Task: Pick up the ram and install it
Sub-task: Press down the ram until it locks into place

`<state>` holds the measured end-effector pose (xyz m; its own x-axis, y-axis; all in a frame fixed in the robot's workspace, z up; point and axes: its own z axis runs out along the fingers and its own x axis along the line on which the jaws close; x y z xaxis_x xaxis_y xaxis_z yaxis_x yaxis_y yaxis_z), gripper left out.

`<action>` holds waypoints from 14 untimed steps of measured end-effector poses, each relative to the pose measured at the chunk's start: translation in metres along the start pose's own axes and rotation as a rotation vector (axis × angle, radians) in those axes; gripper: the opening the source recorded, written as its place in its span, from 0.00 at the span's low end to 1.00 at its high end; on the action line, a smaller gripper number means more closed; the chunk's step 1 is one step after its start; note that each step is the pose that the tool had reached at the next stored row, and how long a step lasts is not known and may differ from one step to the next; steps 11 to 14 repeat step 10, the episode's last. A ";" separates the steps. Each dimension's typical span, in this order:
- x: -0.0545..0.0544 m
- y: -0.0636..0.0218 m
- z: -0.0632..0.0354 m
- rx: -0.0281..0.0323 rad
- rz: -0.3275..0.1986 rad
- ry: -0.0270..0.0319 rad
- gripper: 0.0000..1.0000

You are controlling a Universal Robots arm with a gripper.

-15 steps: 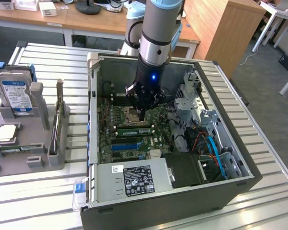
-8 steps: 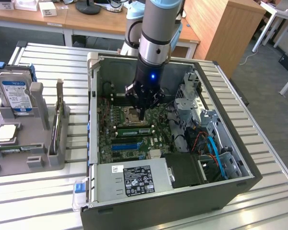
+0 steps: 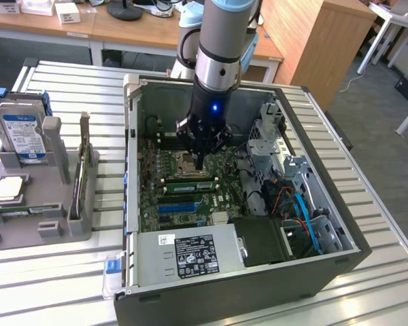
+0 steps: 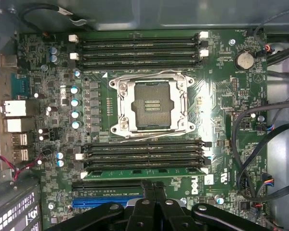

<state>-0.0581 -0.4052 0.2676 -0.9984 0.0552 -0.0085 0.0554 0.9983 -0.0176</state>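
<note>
Ram [image 4: 144, 171] seated beside empty slots [image 4: 142, 156]

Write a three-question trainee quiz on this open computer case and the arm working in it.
1. True or false: the square metal CPU socket holds a chip.
2. Where does the long green ram stick sit? A) in the grey stand outside the case; B) in a slot on the green motherboard, beside the socket; C) on top of the power supply.
3. Fill in: the gripper, hanging over the slots, has its jaws ____.

Key: 1 false; 2 B; 3 shut.
</note>
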 end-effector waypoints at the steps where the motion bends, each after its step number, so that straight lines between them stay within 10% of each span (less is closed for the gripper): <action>1: 0.000 0.0005 0.0000 0.0001 0.000 0.0000 0.11; 14: 0.000 0.0015 0.0000 0.0000 0.001 0.0000 0.11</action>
